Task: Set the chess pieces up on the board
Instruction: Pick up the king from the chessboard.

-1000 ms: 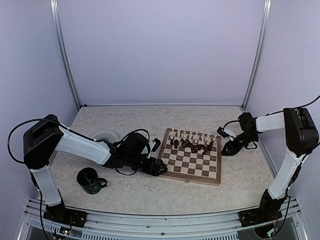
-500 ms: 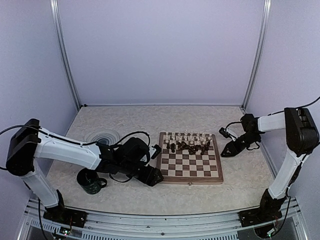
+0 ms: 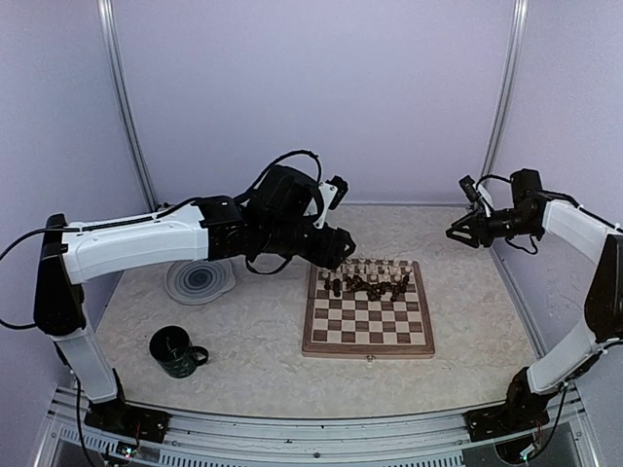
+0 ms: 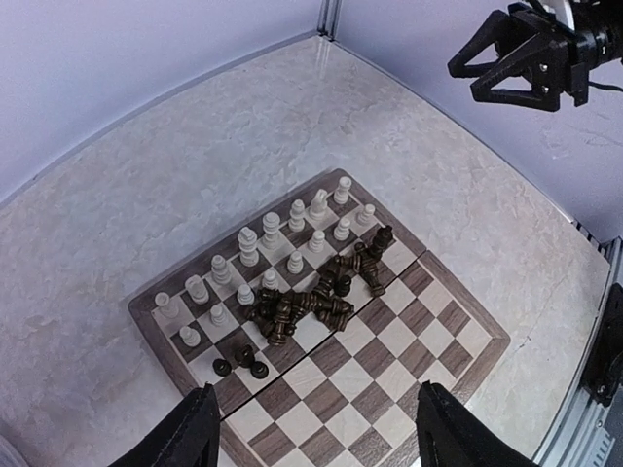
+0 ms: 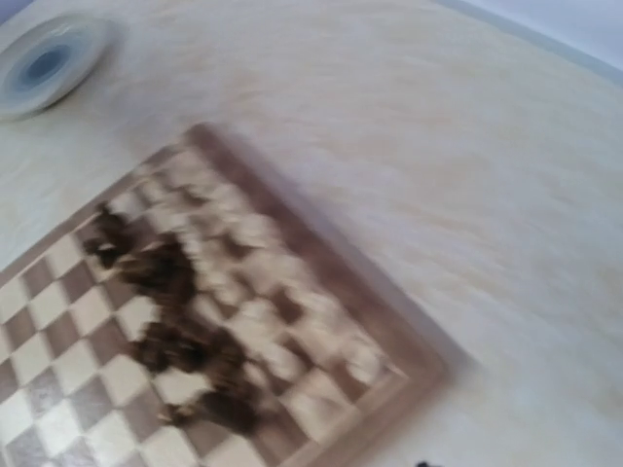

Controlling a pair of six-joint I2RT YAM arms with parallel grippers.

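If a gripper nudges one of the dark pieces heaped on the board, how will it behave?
Most dark pieces lie on their sides, tangled, so one would probably roll or drag neighbours. Small and turned round, they are likely light and slippery to pinch. The upright cream pieces beside them might tip.

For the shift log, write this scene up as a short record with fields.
board: flat, between the two arms
cream pieces: upright on the board's far rows
dark pieces: mostly toppled in a heap just in front of the cream rows
left gripper: open, empty, high above the board
right gripper: open, empty, in the air beyond the board's far right corner
mug: near left
plate: left of the board
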